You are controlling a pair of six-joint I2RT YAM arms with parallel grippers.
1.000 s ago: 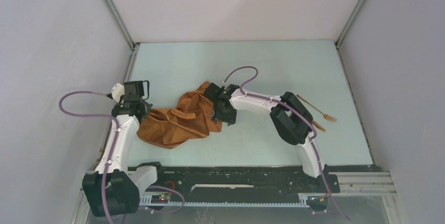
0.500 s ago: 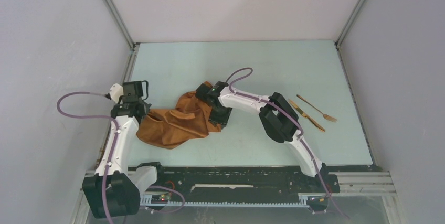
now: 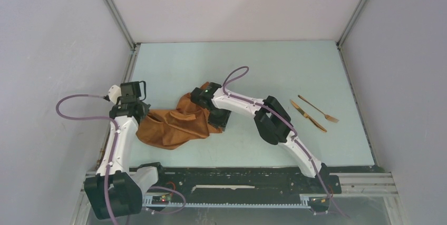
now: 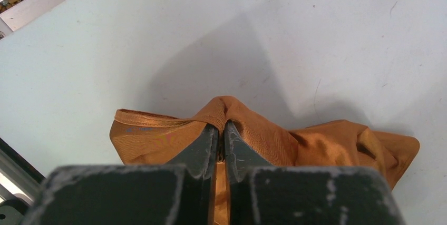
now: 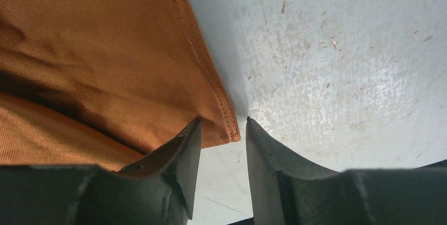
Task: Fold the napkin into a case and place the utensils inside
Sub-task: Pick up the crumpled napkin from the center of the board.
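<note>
1. The napkin [image 3: 174, 125] lies as a crumpled, rust-orange heap on the left-centre of the pale tabletop [image 3: 274, 67]. It is bunched into loose ridges and is not folded into any pocket shape.
2. The left end effector [image 4: 220, 127] is clenched on the napkin. Its two dark fingers are pressed together with a raised fold of cloth pinched between them. In the left wrist view the fabric peaks at the fingertips and spreads out to either side.
3. From above, the left arm reaches the napkin's left edge, where the cloth is drawn up toward the wrist.
4. The right end effector [image 5: 222, 119] is closing, with its fingers still partly apart. It hangs low over the napkin's right side. In the right wrist view a stitched, hemmed corner of the napkin reaches into the gap, close against one finger. The other finger stands over bare, speckled tabletop.
5. The fork [image 3: 318, 108], thin and golden, lies at a slant on the right part of the tabletop, with its tines toward the near right.
6. A second golden utensil [image 3: 307, 115] lies just beside the fork at a similar slant. It is a knife.
7. Both utensils are well apart from the napkin, and the right arm's elbow sits between them and the cloth.
</note>
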